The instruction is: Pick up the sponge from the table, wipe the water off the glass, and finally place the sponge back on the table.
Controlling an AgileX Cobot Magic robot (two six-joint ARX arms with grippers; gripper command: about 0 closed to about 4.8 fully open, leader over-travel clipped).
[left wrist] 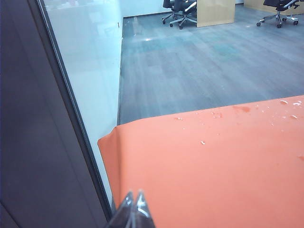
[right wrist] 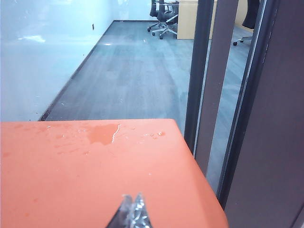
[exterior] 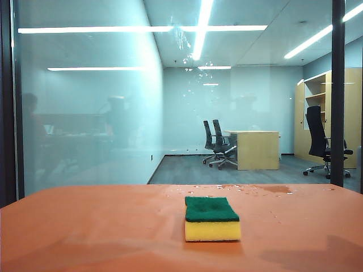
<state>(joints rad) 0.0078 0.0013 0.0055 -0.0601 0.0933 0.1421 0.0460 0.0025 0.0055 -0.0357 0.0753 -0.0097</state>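
Clear glass (exterior: 85, 113) ahead, orange table (exterior: 85, 226) below, sponge (exterior: 212, 218) waiting

The pane carries water (exterior: 187, 48) droplets high up; the sponge lies green side up near the table's middle, untouched. The first reach should probably come from straight above, jaws widened to span the yellow foam (soft, so a light squeeze). The left gripper (left wrist: 134, 204) and right gripper (right wrist: 133, 206) hover over the near corners, each clenched tight and holding nothing, well apart from the sponge
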